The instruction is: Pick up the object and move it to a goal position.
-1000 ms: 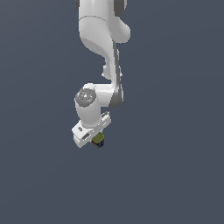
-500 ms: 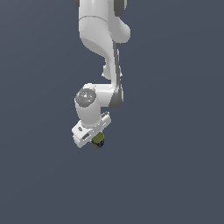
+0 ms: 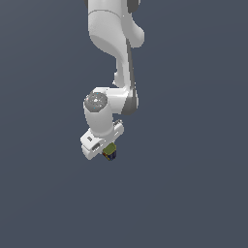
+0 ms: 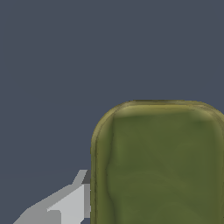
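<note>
1. The white robot arm (image 3: 114,58) comes down from the top of the exterior view, with plain dark blue-gray all around it.
2. The arm bends at a round joint with a gray cap (image 3: 96,101).
3. Under that joint sits the white gripper (image 3: 107,151), tilted a little to one side.
4. The tin (image 3: 110,152) is tucked right under the gripper, touching it.
5. In the exterior view only a small part of the tin peeks out below the gripper. It looks olive-yellow on top and dark blue low down.
6. The tin is much narrower than the gripper above it.
7. In the wrist view the tin (image 4: 157,164) is very big and close. You see its olive-yellow top with soft round corners and a raised rim.
8. One gray and white finger (image 4: 65,203) shows in the wrist view. It sits right against the long side of the tin.
9. The finger on the other side of the tin is out of the picture.
10. The gripper looks closed most of the way, with the tin pinched inside it.
11. Nothing can be seen touching the tin except the gripper.
</note>
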Motion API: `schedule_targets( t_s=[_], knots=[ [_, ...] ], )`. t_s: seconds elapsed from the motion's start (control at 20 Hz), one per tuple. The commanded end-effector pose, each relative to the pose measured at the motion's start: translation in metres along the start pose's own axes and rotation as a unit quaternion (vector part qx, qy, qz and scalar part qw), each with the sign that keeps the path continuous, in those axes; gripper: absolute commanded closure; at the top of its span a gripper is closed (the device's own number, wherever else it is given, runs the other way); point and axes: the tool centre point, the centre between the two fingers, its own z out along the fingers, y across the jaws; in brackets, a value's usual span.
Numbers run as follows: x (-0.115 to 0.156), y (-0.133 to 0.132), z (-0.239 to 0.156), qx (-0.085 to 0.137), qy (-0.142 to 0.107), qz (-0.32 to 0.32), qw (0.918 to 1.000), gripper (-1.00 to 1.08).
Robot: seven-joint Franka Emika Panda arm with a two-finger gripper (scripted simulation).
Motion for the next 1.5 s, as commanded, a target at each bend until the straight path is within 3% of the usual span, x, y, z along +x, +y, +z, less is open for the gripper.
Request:
schedule_targets(
  t_s=[0.0, 0.6, 1.45],
  knots=[
    [0.000, -0.004, -0.013, -0.002, 0.002, 0.000, 1.0000, 1.08],
    [-0.012, -0.050, -0.101, -0.003, 0.001, 0.000, 1.0000, 1.08],
    [-0.032, -0.132, -0.265, -0.002, 0.001, -0.001, 1.0000, 1.08]
  ],
)
